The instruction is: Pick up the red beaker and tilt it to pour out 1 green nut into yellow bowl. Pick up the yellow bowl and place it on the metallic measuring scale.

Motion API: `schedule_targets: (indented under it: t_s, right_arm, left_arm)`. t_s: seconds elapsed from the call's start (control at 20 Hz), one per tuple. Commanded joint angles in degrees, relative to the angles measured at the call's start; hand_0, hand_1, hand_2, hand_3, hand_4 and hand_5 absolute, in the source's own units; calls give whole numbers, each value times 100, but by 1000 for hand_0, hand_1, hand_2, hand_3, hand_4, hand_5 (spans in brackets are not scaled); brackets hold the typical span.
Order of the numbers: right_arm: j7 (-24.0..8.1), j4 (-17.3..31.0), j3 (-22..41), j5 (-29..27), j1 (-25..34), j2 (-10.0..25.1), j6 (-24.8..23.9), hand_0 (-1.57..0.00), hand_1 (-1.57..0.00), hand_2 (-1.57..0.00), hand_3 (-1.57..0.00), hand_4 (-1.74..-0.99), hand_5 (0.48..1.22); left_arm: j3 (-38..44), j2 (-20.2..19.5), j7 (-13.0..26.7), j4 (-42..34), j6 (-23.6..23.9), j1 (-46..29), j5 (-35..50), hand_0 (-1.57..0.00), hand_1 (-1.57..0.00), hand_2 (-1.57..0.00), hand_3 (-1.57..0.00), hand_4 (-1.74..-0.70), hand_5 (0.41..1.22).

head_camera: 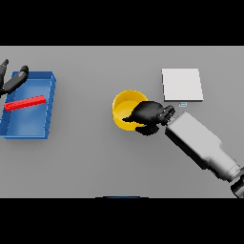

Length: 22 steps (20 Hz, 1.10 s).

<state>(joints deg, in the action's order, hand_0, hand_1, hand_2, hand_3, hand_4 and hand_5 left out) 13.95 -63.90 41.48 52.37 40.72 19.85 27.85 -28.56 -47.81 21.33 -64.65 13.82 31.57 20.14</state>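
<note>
The yellow bowl (125, 106) stands near the table's middle. My right hand (148, 116) sits at its right, near rim, with fingers curled over the edge and the thumb below it. What I can see of the inside of the bowl is empty. The metallic measuring scale (182, 84), a flat pale square, lies just beyond and right of the bowl, with nothing on it. A long red object (25, 103), the only red thing in sight, lies flat inside a blue tray (50, 100) at far left. My left hand (13, 81) hovers over that tray's far left corner, fingers relaxed.
The blue tray fills the table's left side. My right forearm (198, 143) runs diagonally from the lower right toward the bowl.
</note>
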Motion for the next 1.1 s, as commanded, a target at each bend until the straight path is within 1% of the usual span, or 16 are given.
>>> schedule_targets:
  t_s: [0.0, 0.1, 0.2, 0.3, 0.35, 0.4, 0.5, 0.55, 0.65, 0.7, 0.75, 0.8, 0.85, 0.9, 1.0, 1.05]
  right_arm:
    - [40, 27, -6, -4, 52, -1, 55, -1045, -1009, -870, -574, -1552, 1079]
    - [35, -81, -28, -33, -37, 53, -27, -1235, -1211, -1122, -834, -1614, 1130]
    - [128, 13, 17, 10, 36, 40, -105, -1356, -1341, -1192, -1041, -1660, 1163]
    - [-41, -102, 22, 32, 0, 27, -127, -1433, -1424, -1240, -1183, -1689, 1184]
    - [46, -44, 18, 23, -19, 39, -255, -1461, -1453, -1264, -1218, -1699, 1191]
    - [128, 3, -15, -10, -16, 44, -326, -1483, -1477, -1293, -1233, -1708, 1197]
    - [-8, -90, -86, -94, -14, 46, -188, -1515, -1511, -1314, -1285, -1720, 1206]
    - [-21, -63, -136, -129, 31, 66, -139, -1526, -1523, -1319, -1311, -1724, 1209]
    - [-42, -212, -211, -211, 3, 168, -46, -1542, -1540, -1331, -1340, -1730, 1213]
    - [-65, -393, -297, -288, 9, 234, 67, -1548, -1546, -1337, -1331, -1732, 1215]
    - [-169, -554, -399, -352, -5, 280, 165, -1553, -1551, -1344, -1317, -1734, 1216]
    - [-261, -631, -445, -382, -22, 283, 233, -1556, -1555, -1389, -1284, -1735, 1217]
    - [-250, -760, -534, -433, 24, 375, 330, -1559, -1558, -1414, -1252, -1737, 1218]
    - [-328, -876, -606, -458, 2, 440, 372, -1562, -1561, -1429, -1228, -1737, 1218]
    - [-381, -981, -767, -456, 42, 583, 318, -1565, -1565, -1426, -1194, -1739, 1219]
    - [-511, -1041, -833, -441, 12, 627, 286, -1566, -1566, -1455, -1180, -1739, 1220]
  left_arm:
    - [-21, 10, -31, -7, 13, -42, -17, 1, 1, 1, 1, -719, 693]
    - [-10, 40, -72, -33, 72, -90, -5, 1, 1, 1, 1, -724, 696]
    - [22, -27, -67, 15, -21, -48, 17, 1, 1, 1, 1, -725, 698]
    - [-24, -32, 4, -67, -12, 0, -15, 1, 1, 1, 1, -722, 695]
    - [-28, -76, 44, -120, -11, -44, -8, 1, 1, 1, 1, -719, 697]
    - [-35, -47, 66, -118, 4, -39, -4, 1, 1, 1, 1, -719, 696]
    - [-42, -39, 47, -83, -25, -48, -3, 1, 1, 1, 1, -717, 693]
    - [-43, -18, 79, -91, -14, -36, 6, 1, 1, 1, 1, -716, 694]
    - [-6, -34, 67, -25, -42, -9, 22, 1, 1, 1, 1, -717, 696]
    - [-22, -4, 48, 31, -35, -9, -4, 1, 1, 1, 1, -719, 696]
    - [-4, -38, 90, -19, -58, -5, 29, 1, 1, 1, 1, -723, 694]
    - [-18, -18, 62, -62, -35, -42, 35, 1, 1, 1, 1, -724, 693]
    - [-38, -56, 104, -139, -15, -42, 8, 1, 1, 1, 1, -724, 693]
    - [-6, -80, 50, -44, -52, -45, 13, 1, 1, 1, 1, -723, 692]
    - [-68, 25, 75, -36, -20, -19, -23, 1, 1, 1, 1, -717, 686]
    - [-66, -47, 40, -91, -25, -96, -28, 1, 1, 1, 1, -714, 686]
